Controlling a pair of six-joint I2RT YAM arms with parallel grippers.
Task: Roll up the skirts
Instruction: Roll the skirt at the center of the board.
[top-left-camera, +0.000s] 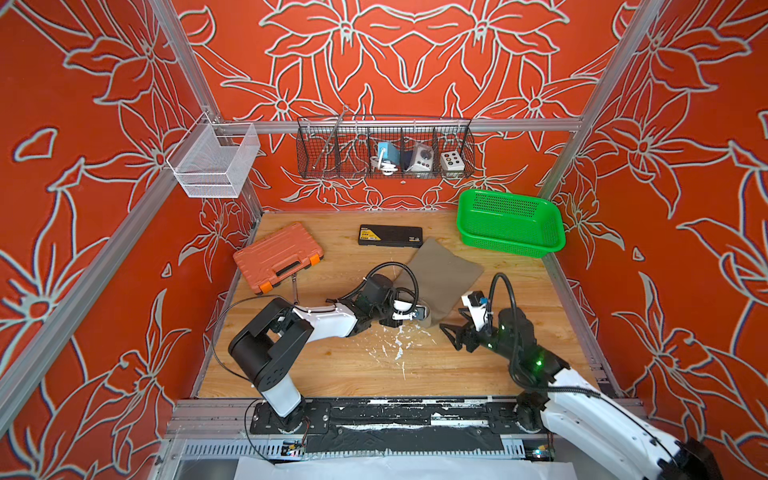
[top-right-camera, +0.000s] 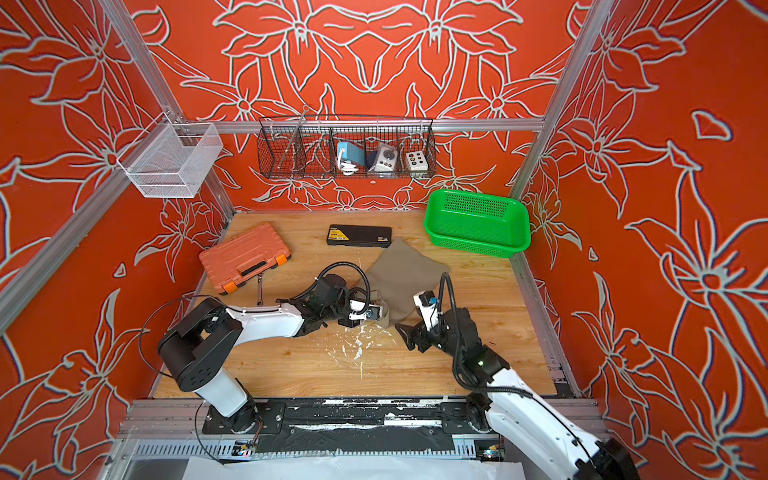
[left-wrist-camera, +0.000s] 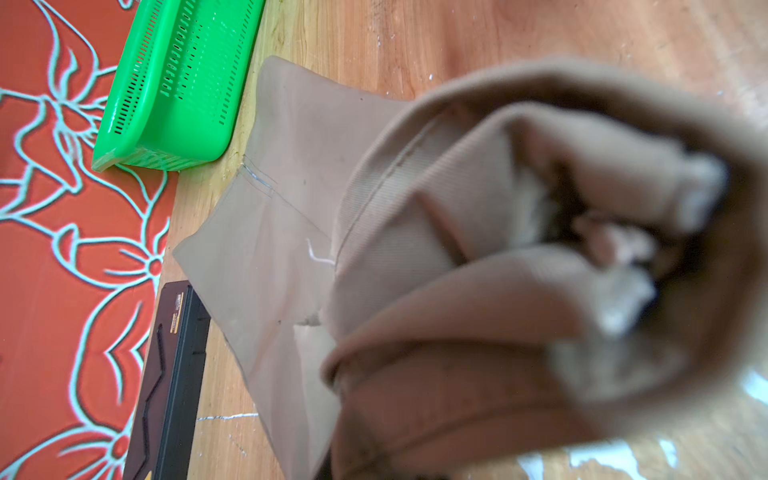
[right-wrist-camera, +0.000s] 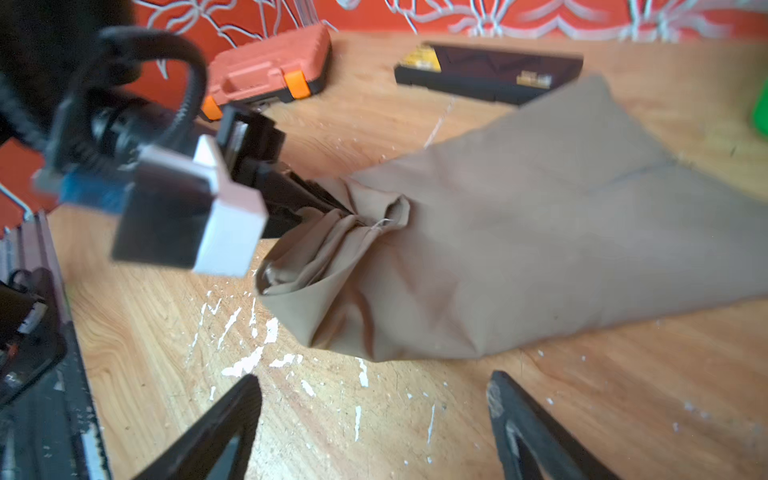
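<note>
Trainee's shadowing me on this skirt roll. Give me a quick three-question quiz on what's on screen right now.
1. True or false: the right gripper is shut on the skirt.
2. The left gripper is: A) open, holding nothing; B) shut on the skirt's bunched near end; C) shut on the skirt's far corner.
3. Which object lies closest to the skirt's far corner?
Key: 1 false, its jaws stand open, clear of the cloth. 2 B. 3 the black case.
</note>
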